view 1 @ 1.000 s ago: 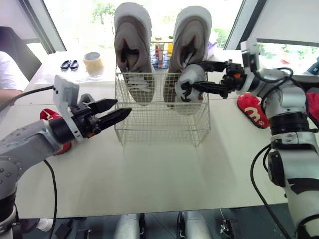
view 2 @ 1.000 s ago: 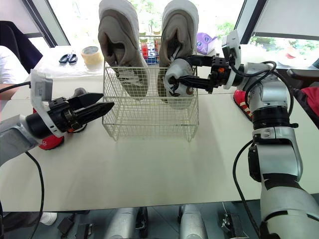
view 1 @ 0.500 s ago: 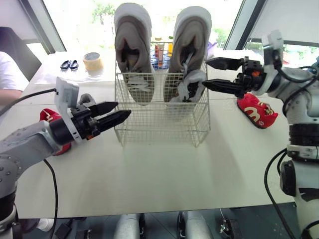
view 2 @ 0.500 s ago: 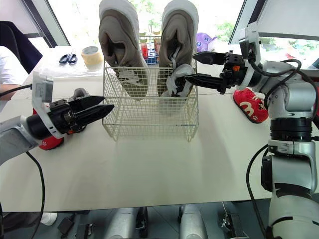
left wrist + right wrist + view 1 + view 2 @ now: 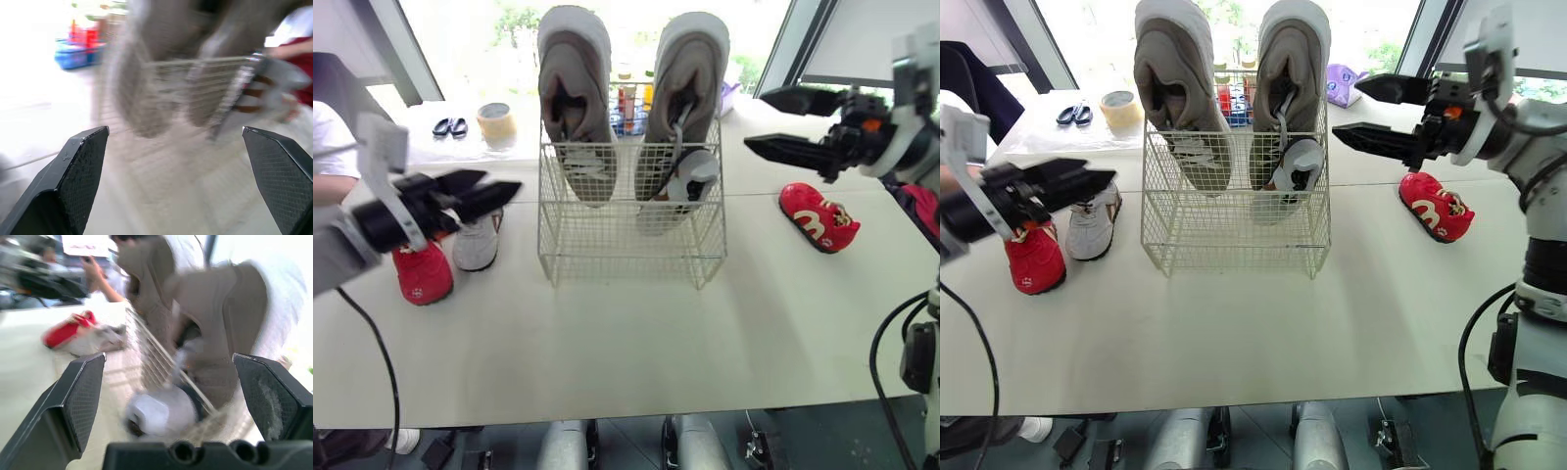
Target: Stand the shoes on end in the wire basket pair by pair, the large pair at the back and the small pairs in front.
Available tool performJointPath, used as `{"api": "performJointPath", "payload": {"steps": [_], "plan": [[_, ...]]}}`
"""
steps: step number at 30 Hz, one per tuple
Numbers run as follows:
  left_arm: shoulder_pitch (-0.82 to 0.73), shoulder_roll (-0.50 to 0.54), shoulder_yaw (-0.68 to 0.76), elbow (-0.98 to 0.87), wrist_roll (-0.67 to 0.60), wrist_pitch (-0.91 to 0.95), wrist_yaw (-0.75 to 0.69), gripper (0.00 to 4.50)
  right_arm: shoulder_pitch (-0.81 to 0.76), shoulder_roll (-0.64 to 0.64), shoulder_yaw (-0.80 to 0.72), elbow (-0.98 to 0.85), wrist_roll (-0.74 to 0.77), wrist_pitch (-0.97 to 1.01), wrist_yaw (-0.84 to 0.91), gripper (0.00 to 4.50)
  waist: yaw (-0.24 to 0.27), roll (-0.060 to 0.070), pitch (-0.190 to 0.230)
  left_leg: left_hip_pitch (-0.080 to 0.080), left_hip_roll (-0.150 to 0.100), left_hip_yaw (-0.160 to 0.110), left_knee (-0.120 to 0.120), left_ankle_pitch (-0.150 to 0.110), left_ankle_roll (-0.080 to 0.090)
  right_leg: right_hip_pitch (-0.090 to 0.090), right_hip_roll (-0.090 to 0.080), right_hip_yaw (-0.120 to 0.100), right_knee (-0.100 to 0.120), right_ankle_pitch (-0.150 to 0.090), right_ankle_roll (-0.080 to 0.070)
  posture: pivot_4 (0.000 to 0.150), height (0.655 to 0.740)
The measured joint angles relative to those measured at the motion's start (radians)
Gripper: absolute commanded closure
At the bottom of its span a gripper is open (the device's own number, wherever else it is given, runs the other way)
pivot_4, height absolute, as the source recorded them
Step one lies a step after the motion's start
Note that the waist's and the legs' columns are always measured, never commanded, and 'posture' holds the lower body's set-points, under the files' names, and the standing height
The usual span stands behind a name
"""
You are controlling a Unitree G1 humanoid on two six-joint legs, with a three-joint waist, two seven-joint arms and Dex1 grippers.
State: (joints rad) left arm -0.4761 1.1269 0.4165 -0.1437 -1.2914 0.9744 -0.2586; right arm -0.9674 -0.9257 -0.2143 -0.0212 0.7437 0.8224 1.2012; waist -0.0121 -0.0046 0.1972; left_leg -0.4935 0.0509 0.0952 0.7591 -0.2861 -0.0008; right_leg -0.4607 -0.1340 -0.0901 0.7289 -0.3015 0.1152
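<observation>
The wire basket (image 5: 631, 245) stands mid-table. Two large grey shoes (image 5: 573, 98) (image 5: 690, 88) stand on end at its back. One small white shoe (image 5: 685, 184) leans in the front right of the basket. Another small white shoe (image 5: 476, 241) and a small red shoe (image 5: 421, 276) lie on the table left of the basket. A second red shoe (image 5: 818, 217) lies to the right. My left gripper (image 5: 502, 183) hovers open above the left shoes. My right gripper (image 5: 753, 119) hangs open to the right of the basket, holding nothing.
A tape roll (image 5: 495, 119) and scissors (image 5: 450, 125) lie at the back left. A blue crate of bottles (image 5: 631, 106) sits behind the basket. A person's arm (image 5: 328, 147) shows at the far left edge.
My right gripper let go of the small white shoe in the basket and drew back to the right. My left gripper pulled away leftward, uncovering the white and red shoes.
</observation>
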Motion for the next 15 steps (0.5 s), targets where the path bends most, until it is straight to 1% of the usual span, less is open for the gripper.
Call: {"api": "performJointPath", "payload": {"steps": [3,6,8,11,15], "plan": [[-0.099,0.059,-0.085,0.180,0.181,0.019,0.026,0.04,-0.005,-0.011,0.019,-0.157,0.118,0.108,0.029,0.00,-0.001,-0.001,0.000,0.004,0.000,0.003,-0.004,0.000,0.000,0.002,0.000,0.001,-0.001,0.000,0.000,0.150,0.6675],[-0.201,0.055,-0.195,0.321,0.311,0.059,0.007,0.04,0.031,-0.013,0.061,-0.250,0.176,0.160,0.040,0.00,0.002,-0.003,-0.001,0.004,0.000,0.003,-0.005,0.000,0.000,0.002,0.000,0.001,-0.002,0.000,0.000,0.150,0.6675],[-0.345,0.029,-0.295,0.477,0.420,0.094,-0.033,0.04,0.078,-0.016,0.114,-0.312,0.180,0.161,0.057,0.00,0.012,-0.006,-0.002,0.002,0.000,0.003,-0.004,0.000,0.000,0.001,0.000,0.001,-0.001,0.000,0.000,0.150,0.6675],[-0.553,-0.044,-0.428,0.700,0.580,0.101,-0.131,0.04,0.130,-0.010,0.178,-0.357,0.164,0.138,0.074,0.00,0.025,-0.008,-0.003,0.001,-0.001,0.004,-0.003,0.000,0.000,0.000,0.000,0.001,-0.001,0.000,0.000,0.150,0.6675],[-0.737,-0.149,-0.548,0.974,0.771,0.048,-0.281,0.04,0.182,-0.011,0.195,-0.378,0.141,0.105,0.053,0.00,0.027,-0.012,-0.003,-0.001,0.000,0.004,-0.002,0.000,0.000,-0.002,0.000,0.000,-0.001,0.000,0.000,0.150,0.6675]]}}
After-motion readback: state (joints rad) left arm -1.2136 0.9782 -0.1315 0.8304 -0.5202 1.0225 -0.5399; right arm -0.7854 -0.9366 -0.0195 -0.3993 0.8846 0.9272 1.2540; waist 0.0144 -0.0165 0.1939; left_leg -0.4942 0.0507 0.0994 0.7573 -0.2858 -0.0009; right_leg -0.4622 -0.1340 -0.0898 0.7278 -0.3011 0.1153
